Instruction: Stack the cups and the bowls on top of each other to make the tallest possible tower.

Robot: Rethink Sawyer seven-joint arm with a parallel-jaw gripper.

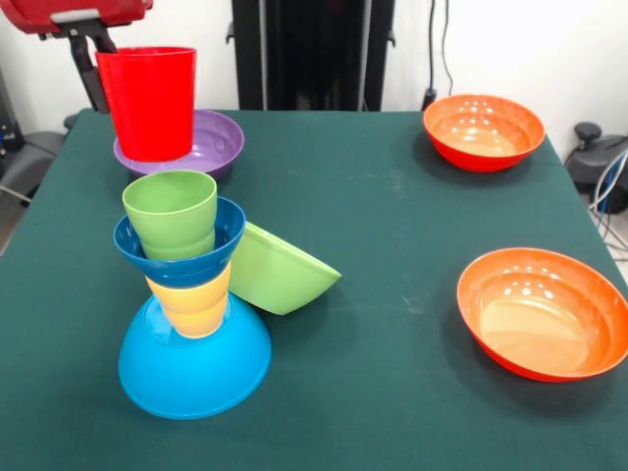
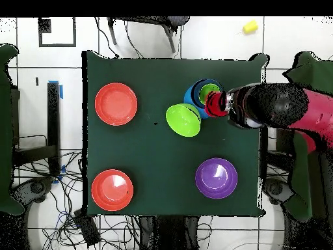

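Six bowls, three cups visible. At left the tower (image 1: 191, 304): inverted light-blue bowl (image 1: 194, 368), yellow cup (image 1: 191, 302), dark-blue bowl (image 1: 179, 257), green cup (image 1: 172, 211). The gripper (image 1: 103, 49) is clamped on the red cup (image 1: 149, 101), upper left. Green table (image 1: 392, 392), white wall (image 1: 491, 44)

No readable text, labels, brand names, numbers or signs appear on the cups, the bowls, the counter or the arm.
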